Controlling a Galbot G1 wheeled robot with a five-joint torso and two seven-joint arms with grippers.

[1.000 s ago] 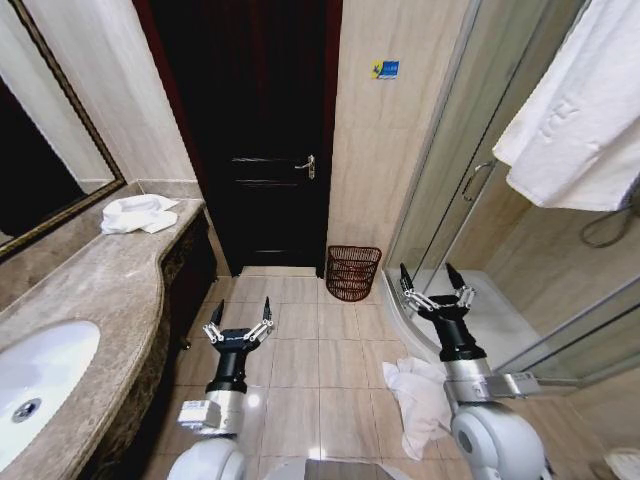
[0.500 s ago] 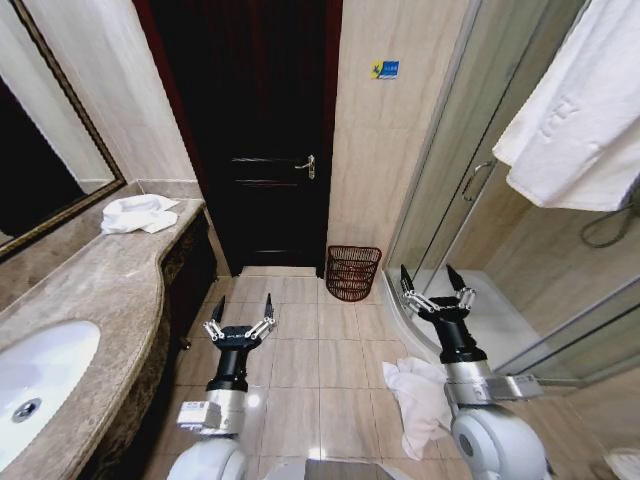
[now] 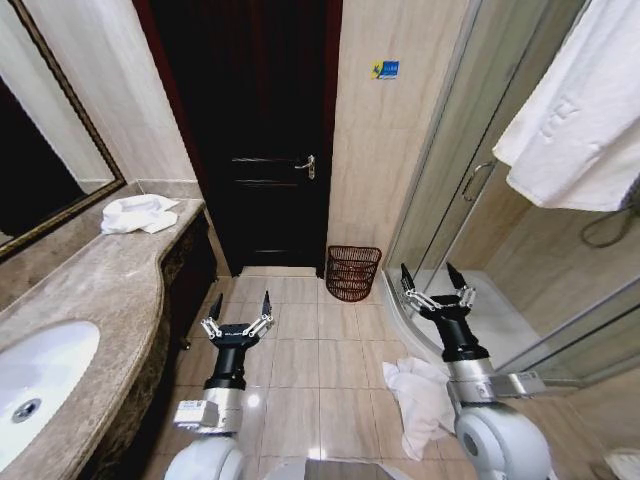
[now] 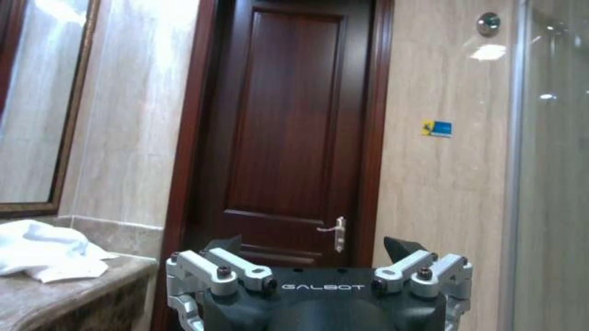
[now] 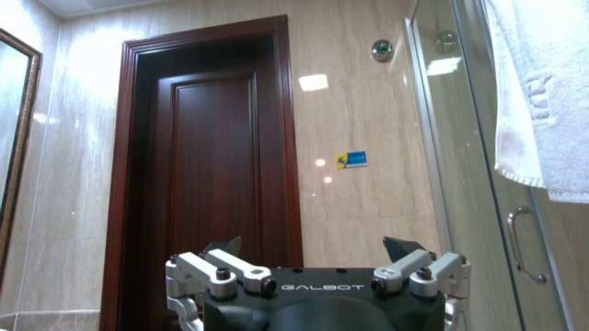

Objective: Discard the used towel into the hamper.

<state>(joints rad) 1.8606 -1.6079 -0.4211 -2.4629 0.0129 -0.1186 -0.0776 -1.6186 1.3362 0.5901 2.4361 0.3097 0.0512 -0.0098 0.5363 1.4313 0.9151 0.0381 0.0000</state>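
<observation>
Grippers both raised in front of me, nothing held. My left gripper point(image 3: 238, 309) has its fingers spread wide, above the floor tiles beside the vanity surface point(image 3: 95, 290). My right gripper point(image 3: 434, 281) is open just as wide — near the shower enclosure's glass door point(image 3: 450, 170). Crumpled white towel point(image 3: 418, 395) lies on the floor by my right arm, below that gripper, not touched. Hamper point(image 3: 352, 272) — dark reddish-brown open-weave basket — stands upright on the floor against the wall between the dark wooden door point(image 3: 260, 130) and the shower, well ahead of both grippers. Another folded white towel point(image 3: 137, 213) sits at the far end of the surface, sink point(image 3: 40, 385) nearer me.
</observation>
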